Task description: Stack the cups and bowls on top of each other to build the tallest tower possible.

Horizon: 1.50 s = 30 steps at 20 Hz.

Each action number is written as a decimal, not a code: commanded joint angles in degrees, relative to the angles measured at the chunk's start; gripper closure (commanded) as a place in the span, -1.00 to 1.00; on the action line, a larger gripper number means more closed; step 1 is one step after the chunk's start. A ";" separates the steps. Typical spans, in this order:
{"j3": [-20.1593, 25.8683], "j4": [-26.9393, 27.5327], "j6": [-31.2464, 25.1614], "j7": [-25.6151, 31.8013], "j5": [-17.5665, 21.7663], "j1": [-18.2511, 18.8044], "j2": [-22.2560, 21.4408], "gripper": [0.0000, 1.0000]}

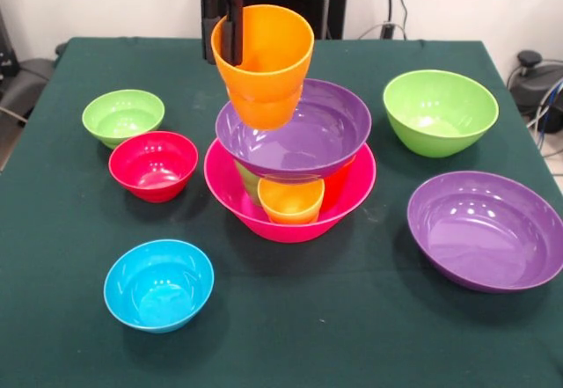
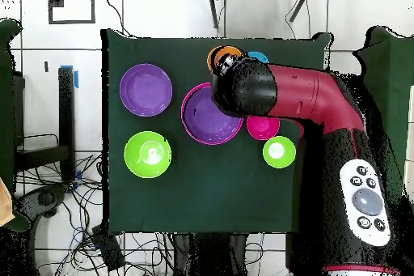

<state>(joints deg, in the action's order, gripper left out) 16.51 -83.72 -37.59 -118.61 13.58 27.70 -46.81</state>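
My gripper (image 1: 225, 52) is shut on the left rim of an orange cup (image 1: 266, 62), which I hold upright over the tower. The tower's base is the large hot-pink bowl (image 1: 356, 190). Inside it stand a yellow-orange cup (image 1: 291, 201), a green cup (image 1: 246, 181) and a red-orange cup (image 1: 339, 182), carrying a wide purple bowl (image 1: 308, 133). The orange cup's bottom hangs near that bowl's front edge; I cannot tell whether they touch. In the overhead view the arm (image 2: 283, 95) covers part of the purple bowl (image 2: 206, 119), and the orange cup (image 2: 217, 56) peeks out beside it.
Loose bowls ring the tower: small light-green (image 1: 123, 115), red (image 1: 154, 165) and blue (image 1: 158, 284) on the left, medium light-green (image 1: 440, 111) and a second purple one (image 1: 486, 230) on the right. All stand upright on the green tablecloth (image 1: 299, 335).
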 commanded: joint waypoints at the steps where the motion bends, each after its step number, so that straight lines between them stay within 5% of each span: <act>1: 1.03 4.24 -11.87 6.77 2.58 -0.29 2.52 1.00; 12: -3.25 -8.55 7.60 -8.38 2.71 -4.18 4.71 1.00; 30: -8.45 -8.62 2.54 -2.93 2.83 -7.53 4.95 1.00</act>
<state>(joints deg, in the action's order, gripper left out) 9.93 -89.72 -31.31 -118.61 13.90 21.95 -44.79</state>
